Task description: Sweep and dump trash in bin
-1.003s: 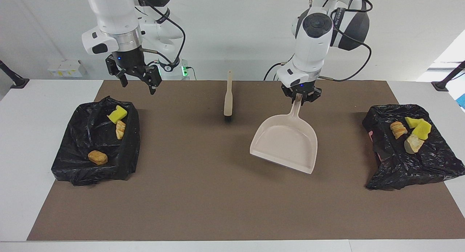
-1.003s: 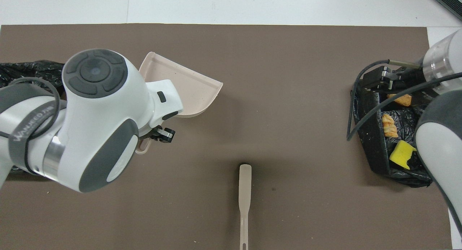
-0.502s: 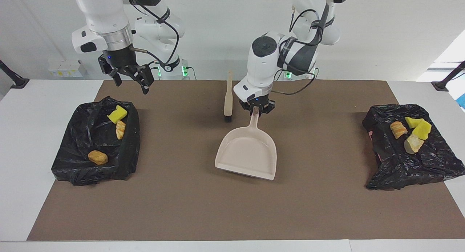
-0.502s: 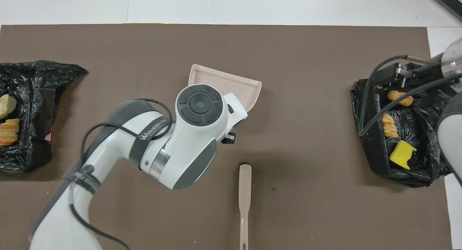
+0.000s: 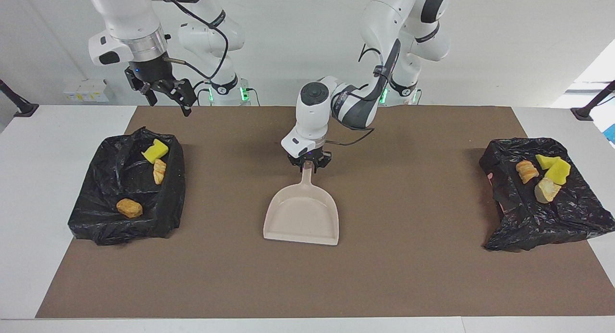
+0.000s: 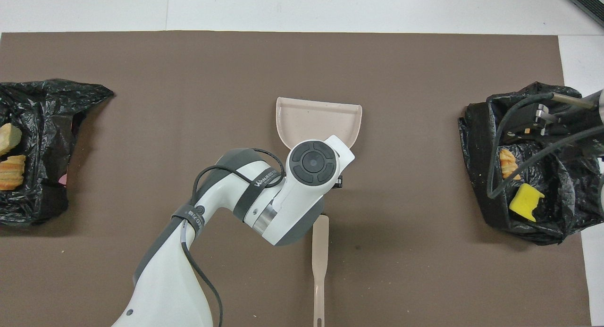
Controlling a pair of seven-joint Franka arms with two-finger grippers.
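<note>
The trash lies in two groups, each on a black bag at one end of the brown mat (image 5: 307,285). At the left of the facing view a yellow sponge chunk (image 5: 154,151), an orange bread lump (image 5: 159,171) and a second bread lump (image 5: 129,207) sit in the bag (image 5: 96,217) under the right arm's reach. The first lump's long axis runs up and down the frame; the second lies nearly level. At the right of that view, on the other bag (image 5: 552,222), are two yellow sponge chunks (image 5: 553,167), touching each other, a striped bread lump (image 5: 527,170) and a pale lump (image 5: 547,190) touching the sponge.

All this trash lies well apart from both sets of fingers. The right gripper (image 5: 168,95) hangs in the upper left of the facing view, above the mat's edge by the nearby bag, its fingers spread with nothing between them.

At mid-frame the dustpan (image 5: 301,217) rests flat on the mat, its handle pointing up the frame toward the robots, its mouth toward the bottom. The left gripper (image 5: 308,163) stands on the top of that handle; whether its fingers clamp the handle or have let go cannot be told. In the overhead view a brush (image 6: 320,265) lies below the left arm's wrist, lengthwise up the frame.
</note>
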